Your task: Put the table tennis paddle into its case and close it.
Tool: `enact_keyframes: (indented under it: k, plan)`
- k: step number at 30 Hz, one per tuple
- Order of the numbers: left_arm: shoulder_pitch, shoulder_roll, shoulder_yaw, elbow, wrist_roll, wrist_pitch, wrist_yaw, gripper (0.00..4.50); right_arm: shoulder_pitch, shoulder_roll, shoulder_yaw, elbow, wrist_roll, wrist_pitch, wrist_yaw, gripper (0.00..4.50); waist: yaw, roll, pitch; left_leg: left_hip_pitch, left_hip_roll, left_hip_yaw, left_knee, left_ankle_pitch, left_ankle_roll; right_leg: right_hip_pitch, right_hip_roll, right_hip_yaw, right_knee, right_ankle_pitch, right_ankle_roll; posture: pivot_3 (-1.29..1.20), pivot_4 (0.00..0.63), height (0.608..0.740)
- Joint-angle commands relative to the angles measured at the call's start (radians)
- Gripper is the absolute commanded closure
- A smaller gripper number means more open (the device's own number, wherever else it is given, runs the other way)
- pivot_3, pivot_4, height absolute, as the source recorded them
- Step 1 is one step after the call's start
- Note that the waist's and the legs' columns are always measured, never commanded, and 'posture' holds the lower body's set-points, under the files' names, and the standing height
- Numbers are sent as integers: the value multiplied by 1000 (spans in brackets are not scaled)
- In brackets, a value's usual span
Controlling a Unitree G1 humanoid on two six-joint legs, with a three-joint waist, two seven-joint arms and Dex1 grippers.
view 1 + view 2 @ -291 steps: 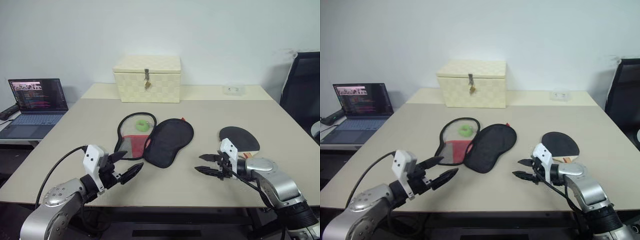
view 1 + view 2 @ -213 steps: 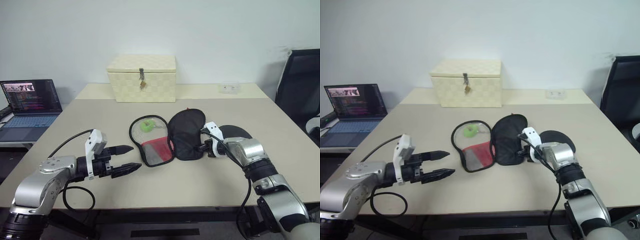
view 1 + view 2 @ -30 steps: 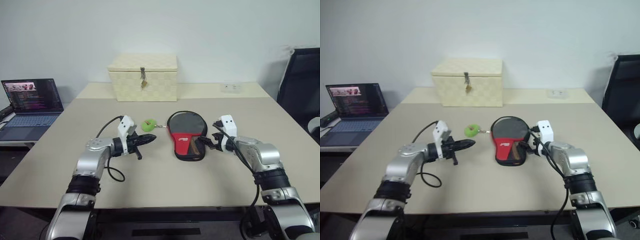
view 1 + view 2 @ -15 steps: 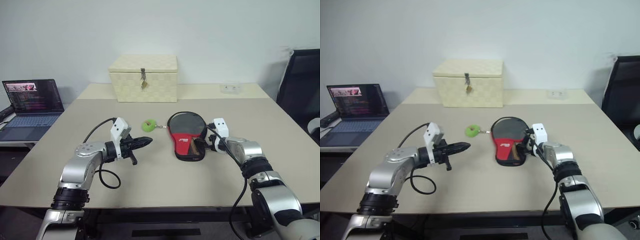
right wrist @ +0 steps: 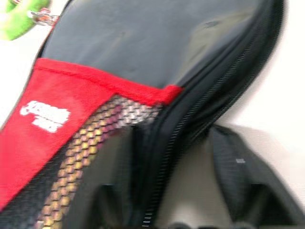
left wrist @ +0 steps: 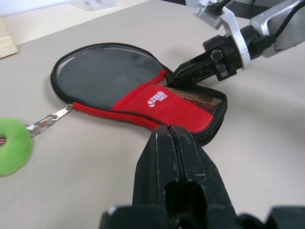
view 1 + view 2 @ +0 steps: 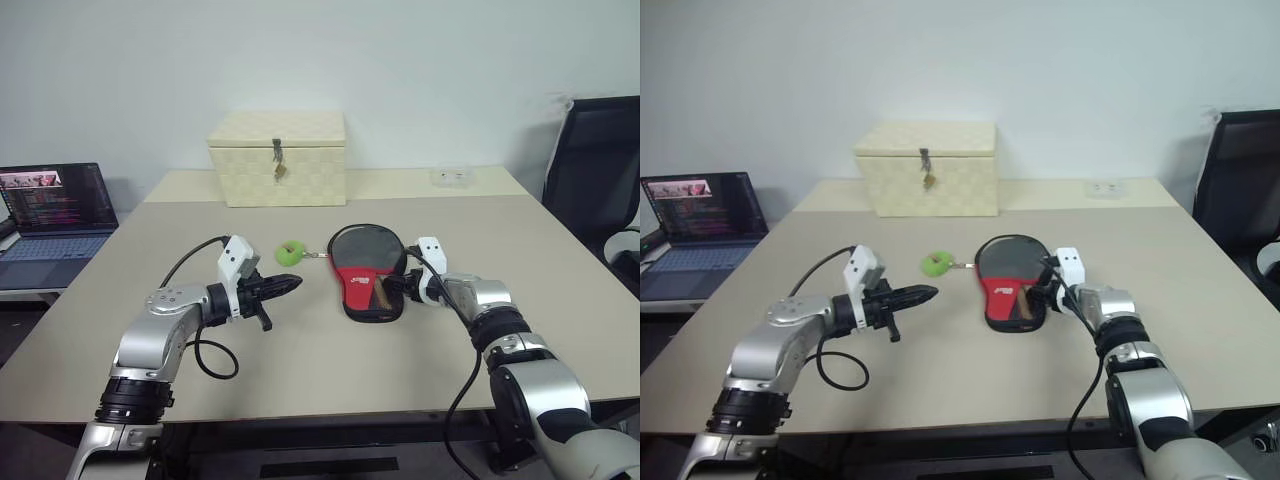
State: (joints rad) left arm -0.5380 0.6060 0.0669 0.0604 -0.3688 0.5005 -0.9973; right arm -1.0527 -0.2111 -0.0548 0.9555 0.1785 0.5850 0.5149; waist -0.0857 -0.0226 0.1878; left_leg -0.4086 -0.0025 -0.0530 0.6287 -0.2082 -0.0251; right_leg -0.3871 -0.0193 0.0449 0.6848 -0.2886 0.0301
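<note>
1. An open black laptop (image 7: 55,215) with a lit screen sits on a low side surface at the far left, beside the wide beige table (image 7: 300,370).
2. The left gripper (image 7: 288,283), its two black fingers clenched together on nothing, hovers just above the table and points toward the middle of the scene.
3. A fuzzy green ring (image 7: 291,252) lies on the table just past those fingertips, joined by a short metal chain (image 6: 48,120) to the zip at the round end of the pouch.
4. Behind it, a cream woven box with a metal latch (image 7: 277,158) stands at the back of the table, lid down.
5. The paddle-shaped soft case (image 7: 366,277), black at its round end with a red lower part, white logo and mesh panel, lies flat at the table's centre; through the mesh the wooden handle of the table tennis paddle (image 7: 379,291) shows inside.
6. The right gripper (image 7: 392,286) meets the case's right edge near the mesh, its fingers astride the black zip edge, one over it and one under, grasping that rim.
7. A black office chair (image 7: 592,165) stands at the far right.
</note>
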Motion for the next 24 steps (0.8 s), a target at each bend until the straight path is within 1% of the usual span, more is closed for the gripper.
enact_keyframes:
  k: [1,4,5,8,10,12,15,20,22,24]
  plan:
    - [19,34,25,-71,-46,17,-30,4500,3,44,17,49,-8,28,23,3522,-4,0,0,0,0,1,0,0,0,0,0,1,0,0,0,0,150,740]
    - [60,67,32,-113,-87,44,-72,4500,-10,66,8,43,2,40,33,4359,-7,0,0,2,2,2,-1,0,0,0,0,2,1,0,0,0,150,740]
    - [77,81,35,-129,-103,54,-88,4500,-14,74,4,33,10,51,39,4475,-8,0,0,2,2,2,-1,0,0,0,0,2,2,0,-1,0,150,740]
    - [142,130,59,-203,-185,112,-143,4500,-10,106,8,-50,39,121,68,4475,-16,0,0,4,3,3,-1,0,0,-1,1,3,4,-1,-2,0,150,740]
    - [181,156,66,-250,-224,142,-165,4500,23,120,20,-146,53,190,76,4475,-18,0,0,4,4,3,-2,0,0,-1,1,2,5,-2,-3,0,150,740]
    - [211,174,70,-286,-249,162,-172,4500,84,131,30,-289,73,287,63,4475,-18,0,0,3,6,2,-2,0,0,-1,3,1,5,-2,-4,0,150,740]
    - [232,185,73,-314,-273,180,-165,4500,157,140,36,-448,92,387,31,4475,-14,0,0,3,7,1,-3,0,0,-2,3,0,5,-4,-6,0,150,740]
    - [263,190,54,-381,-316,216,-164,4500,368,182,5,-864,162,653,-82,4475,0,0,0,3,7,1,-4,-1,0,-2,3,0,4,-4,-7,0,150,740]
    - [264,195,49,-386,-324,220,-169,4500,428,204,-23,-990,178,735,-133,4475,3,0,0,1,7,-1,-4,-1,-1,-2,3,-1,4,-4,-7,0,150,740]
    - [267,200,46,-385,-325,221,-174,4500,464,228,-50,-1076,188,796,-173,4475,4,0,0,1,7,-1,-4,-1,-1,-2,3,-1,4,-4,-7,0,150,740]
